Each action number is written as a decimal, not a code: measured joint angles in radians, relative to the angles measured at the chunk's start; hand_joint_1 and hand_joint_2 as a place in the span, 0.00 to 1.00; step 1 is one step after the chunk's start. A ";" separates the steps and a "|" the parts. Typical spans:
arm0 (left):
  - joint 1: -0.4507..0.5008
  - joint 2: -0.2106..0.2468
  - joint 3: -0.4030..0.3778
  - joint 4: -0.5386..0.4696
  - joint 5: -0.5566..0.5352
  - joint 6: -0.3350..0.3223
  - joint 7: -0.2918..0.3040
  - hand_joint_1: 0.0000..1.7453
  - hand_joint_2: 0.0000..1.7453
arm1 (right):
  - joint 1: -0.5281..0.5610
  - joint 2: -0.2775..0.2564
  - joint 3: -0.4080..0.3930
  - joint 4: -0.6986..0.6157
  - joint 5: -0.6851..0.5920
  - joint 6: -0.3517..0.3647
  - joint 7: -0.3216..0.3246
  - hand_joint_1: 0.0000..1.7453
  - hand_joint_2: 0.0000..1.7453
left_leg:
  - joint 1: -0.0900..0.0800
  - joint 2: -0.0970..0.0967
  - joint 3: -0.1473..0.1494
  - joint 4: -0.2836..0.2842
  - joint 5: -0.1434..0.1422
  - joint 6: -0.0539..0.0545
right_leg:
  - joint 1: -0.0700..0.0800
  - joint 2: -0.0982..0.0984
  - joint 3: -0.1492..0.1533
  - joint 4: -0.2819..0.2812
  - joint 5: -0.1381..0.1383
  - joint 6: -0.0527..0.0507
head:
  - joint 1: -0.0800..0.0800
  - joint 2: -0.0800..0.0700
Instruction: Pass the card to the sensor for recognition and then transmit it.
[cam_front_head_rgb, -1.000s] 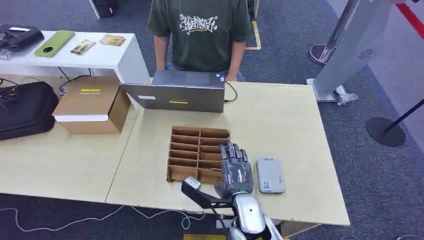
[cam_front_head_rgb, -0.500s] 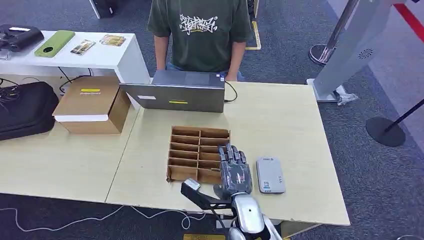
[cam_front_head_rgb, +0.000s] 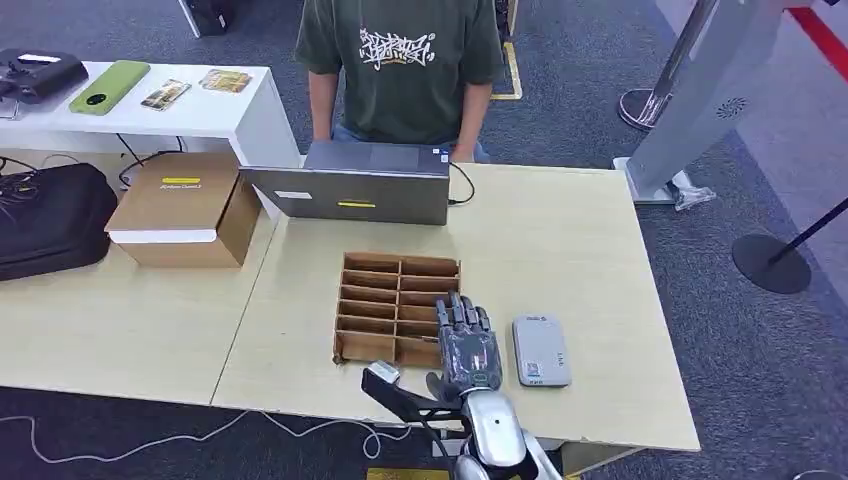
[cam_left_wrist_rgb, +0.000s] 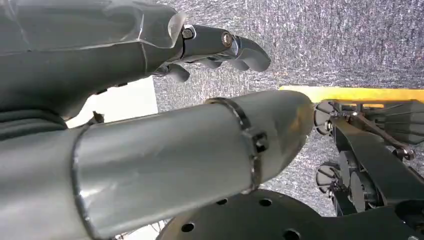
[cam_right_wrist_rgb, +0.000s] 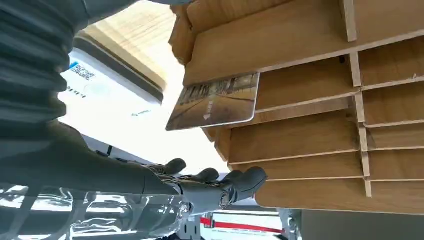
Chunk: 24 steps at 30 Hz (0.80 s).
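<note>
A wooden slotted organizer (cam_front_head_rgb: 385, 300) sits on the pale table (cam_front_head_rgb: 560, 240), with a grey card sensor (cam_front_head_rgb: 540, 350) just to its right. My right hand (cam_front_head_rgb: 467, 345) hovers over the organizer's near right slots, fingers stretched forward and holding nothing. In the right wrist view a card (cam_right_wrist_rgb: 215, 101) with a brownish picture stands in a slot of the organizer (cam_right_wrist_rgb: 310, 135) and sticks out of it. My right hand (cam_right_wrist_rgb: 150, 195) lies close beside the card without touching it, and the sensor (cam_right_wrist_rgb: 105, 100) is behind. My left hand (cam_left_wrist_rgb: 150, 45) hangs over carpet, loosely curved and holding nothing.
A person in a green shirt (cam_front_head_rgb: 400, 60) stands at the far side behind a laptop (cam_front_head_rgb: 350, 185). A cardboard box (cam_front_head_rgb: 185, 205) and a black bag (cam_front_head_rgb: 50, 220) lie on the left table. A white side table (cam_front_head_rgb: 200, 110) holds small items.
My right hand has drawn back slightly toward the table's near edge over the organizer. Nothing else has moved.
</note>
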<state>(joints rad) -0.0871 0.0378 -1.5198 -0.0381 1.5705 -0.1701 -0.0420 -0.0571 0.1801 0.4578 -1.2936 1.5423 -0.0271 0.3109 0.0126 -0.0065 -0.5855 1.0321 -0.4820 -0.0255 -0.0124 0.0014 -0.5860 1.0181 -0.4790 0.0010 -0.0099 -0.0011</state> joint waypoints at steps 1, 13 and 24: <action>0.000 0.000 0.000 0.000 0.000 0.000 0.000 0.00 0.00 | 0.000 0.000 0.000 0.000 -0.002 -0.001 0.000 1.00 1.00 | 0.000 0.000 0.000 0.000 0.000 0.000 | 0.000 0.000 0.000 0.000 0.000 0.000 | 0.000 0.000; 0.000 0.000 0.000 0.000 0.000 0.000 0.000 0.00 0.00 | -0.002 0.000 0.000 0.002 -0.003 -0.012 0.001 1.00 1.00 | 0.000 0.000 0.000 0.000 0.000 0.000 | 0.000 0.000 0.000 0.000 0.000 0.000 | 0.000 0.000; 0.001 0.000 0.000 0.000 0.000 0.000 0.000 0.00 0.00 | -0.006 0.000 0.000 -0.011 -0.003 -0.011 0.000 1.00 1.00 | 0.000 0.000 0.001 0.000 0.000 0.000 | 0.000 0.000 0.001 0.000 0.000 0.000 | 0.000 0.000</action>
<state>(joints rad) -0.0864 0.0374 -1.5198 -0.0381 1.5705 -0.1705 -0.0423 -0.0631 0.1801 0.4578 -1.3043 1.5396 -0.0378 0.3113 0.0127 -0.0064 -0.5842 1.0321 -0.4820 -0.0255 -0.0124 0.0015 -0.5849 1.0180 -0.4790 0.0010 -0.0099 -0.0011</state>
